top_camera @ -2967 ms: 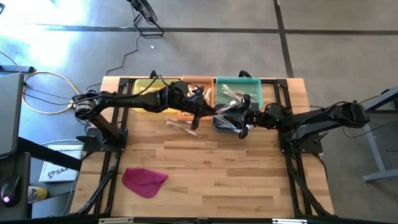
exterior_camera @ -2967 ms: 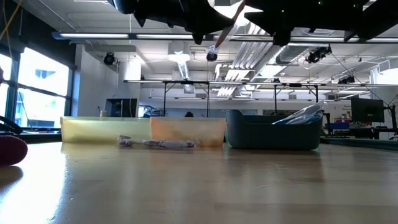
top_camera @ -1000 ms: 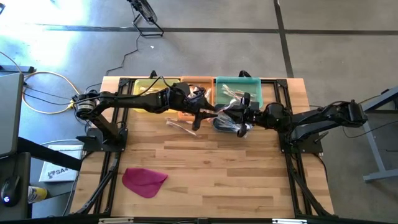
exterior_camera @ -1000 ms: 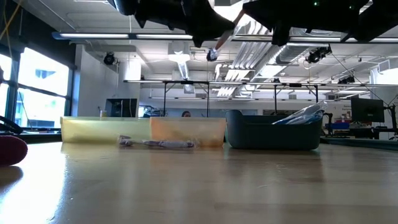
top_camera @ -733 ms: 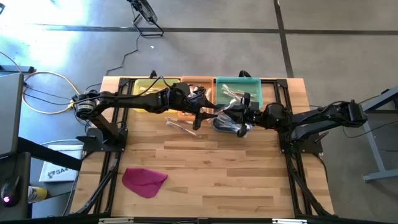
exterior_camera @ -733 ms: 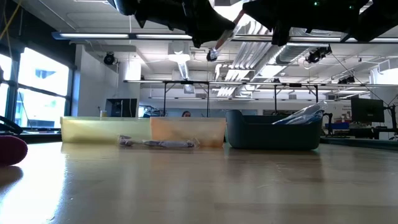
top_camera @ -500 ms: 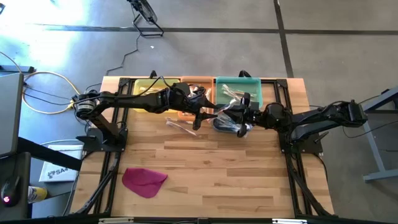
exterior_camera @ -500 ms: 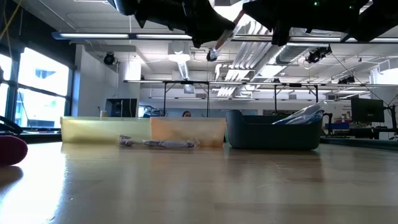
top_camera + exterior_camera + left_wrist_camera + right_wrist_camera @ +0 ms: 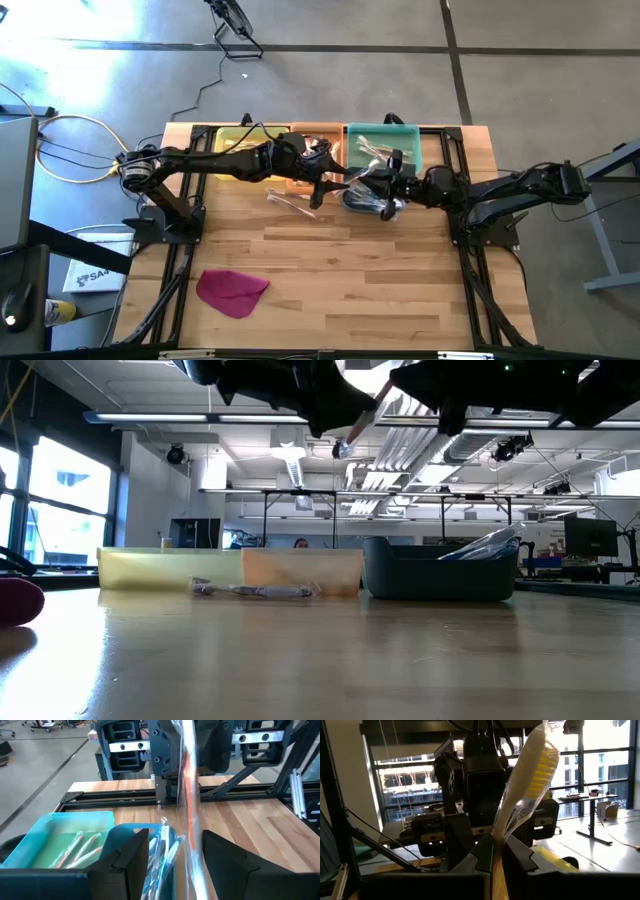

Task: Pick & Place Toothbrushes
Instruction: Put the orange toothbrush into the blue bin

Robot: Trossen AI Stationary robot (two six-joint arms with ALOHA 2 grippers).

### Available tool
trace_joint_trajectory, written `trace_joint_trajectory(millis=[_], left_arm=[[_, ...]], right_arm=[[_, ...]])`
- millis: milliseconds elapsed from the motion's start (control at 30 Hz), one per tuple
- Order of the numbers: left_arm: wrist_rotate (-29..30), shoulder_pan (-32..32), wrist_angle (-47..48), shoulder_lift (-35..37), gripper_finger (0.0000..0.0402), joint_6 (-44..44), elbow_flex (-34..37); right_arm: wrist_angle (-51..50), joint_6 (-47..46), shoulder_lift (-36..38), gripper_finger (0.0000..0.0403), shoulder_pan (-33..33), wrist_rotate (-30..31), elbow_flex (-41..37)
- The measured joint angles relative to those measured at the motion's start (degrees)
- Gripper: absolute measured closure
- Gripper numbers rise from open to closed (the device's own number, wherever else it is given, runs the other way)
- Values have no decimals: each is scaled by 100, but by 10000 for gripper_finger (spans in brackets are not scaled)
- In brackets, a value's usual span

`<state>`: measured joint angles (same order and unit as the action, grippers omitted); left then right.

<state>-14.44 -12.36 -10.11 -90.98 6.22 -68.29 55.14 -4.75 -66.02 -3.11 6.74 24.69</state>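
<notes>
Toothbrushes are spread over several places. A clear-wrapped orange-handled toothbrush [image 9: 189,795] is seen in the left wrist view between the fingers of the left gripper [image 9: 318,187], which are parted a little wider than it, so whether they are pressing on it cannot be told. The right gripper [image 9: 372,178] faces it from the 3 o'clock side, fingers closed on a pale yellow toothbrush [image 9: 527,780] whose bristled head stands clear above them. Both grippers hang above the table [image 9: 350,290], in front of the bins at the 12 o'clock edge: a yellow bin [image 9: 232,137], an orange bin [image 9: 316,135] and a teal bin [image 9: 385,140] that holds wrapped brushes. A dark tub [image 9: 362,200] with more brushes sits just beneath the grippers, and one loose wrapped toothbrush [image 9: 290,201] lies on the wood at 9 o'clock of it. A magenta cloth [image 9: 232,291] lies far off toward 7 o'clock.

Each brush is judged light and stiff, but the glossy wrapper is likely slippery and crinkly; a hold across the mid-handle, square to its length, is judged safest.
</notes>
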Motion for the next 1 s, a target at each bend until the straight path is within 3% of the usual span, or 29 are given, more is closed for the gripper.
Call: trace_joint_trajectory(millis=[233, 467, 700, 833, 1000], left_arm=[[2, -9, 488, 0, 226, 241, 0], [-45, -489, 971, 36, 226, 58, 51], [-1057, -927, -661, 634, 226, 83, 1043], [-1069, -1131, -1763, 1121, 226, -24, 2023], [-1071, -1331, -2420, 1732, 226, -104, 3154]], right_arm=[[-149, -1, 0, 392, 2, 298, 0], [-391, -14, 2, 392, 9, 848, 2], [-842, 2, 33, 392, 13, 1192, 2], [-927, 44, 35, 392, -69, 1378, 2], [-986, 33, 35, 392, -331, 1414, 8]])
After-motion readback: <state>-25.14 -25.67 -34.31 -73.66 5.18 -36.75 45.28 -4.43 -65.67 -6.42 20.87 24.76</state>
